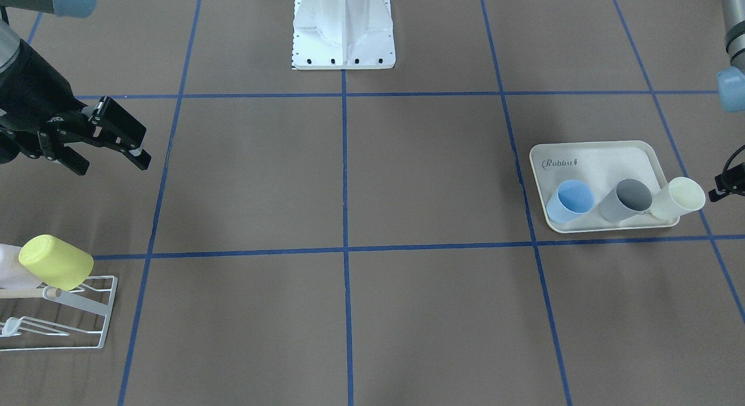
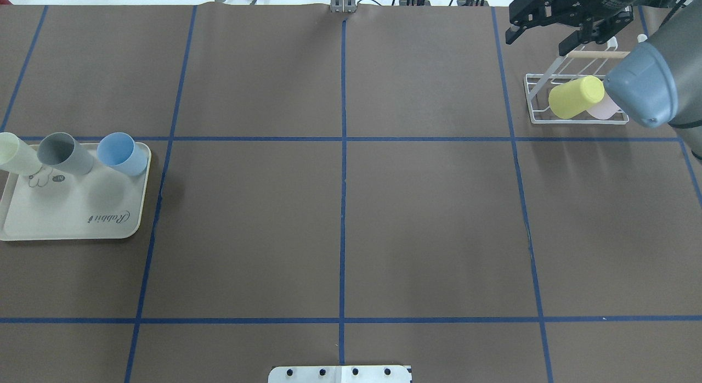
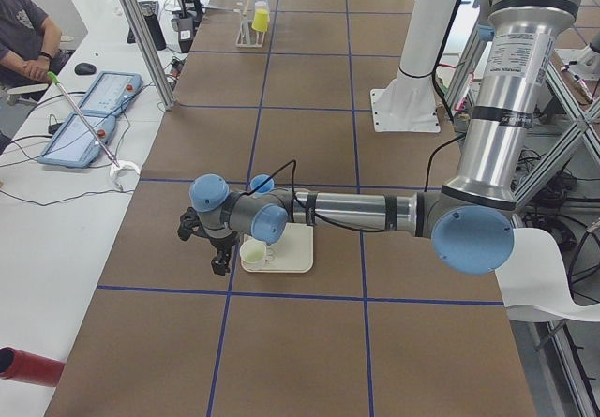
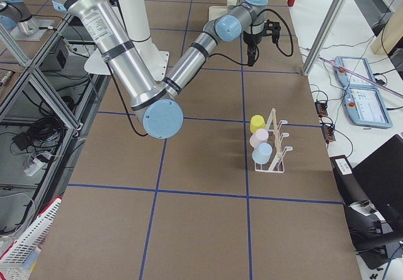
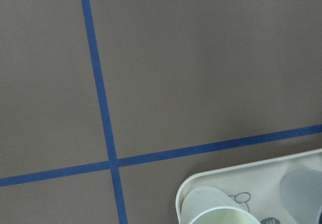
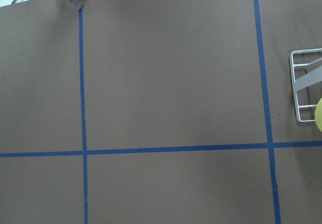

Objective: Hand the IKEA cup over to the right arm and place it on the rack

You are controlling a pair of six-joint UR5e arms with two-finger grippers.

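Observation:
Three cups stand upright on the cream tray (image 1: 599, 159): a blue one (image 1: 570, 200), a grey one (image 1: 625, 199) and a pale cream one (image 1: 678, 198) at its edge. The white wire rack (image 1: 87, 313) holds a yellow cup (image 1: 56, 262) and a pink cup (image 1: 7, 265). My right gripper (image 1: 110, 159) is open and empty, above the table beside the rack. My left gripper (image 1: 724, 188) shows only in part, just beside the pale cream cup; it is open. The left wrist view shows the pale cream cup (image 5: 216, 209) below it.
The robot's white base (image 1: 343, 34) stands at the table's middle edge. Blue tape lines divide the brown table. In the exterior right view the rack (image 4: 274, 145) also carries a light blue cup (image 4: 262, 152). Operators' tablets lie on a side bench (image 3: 89, 117).

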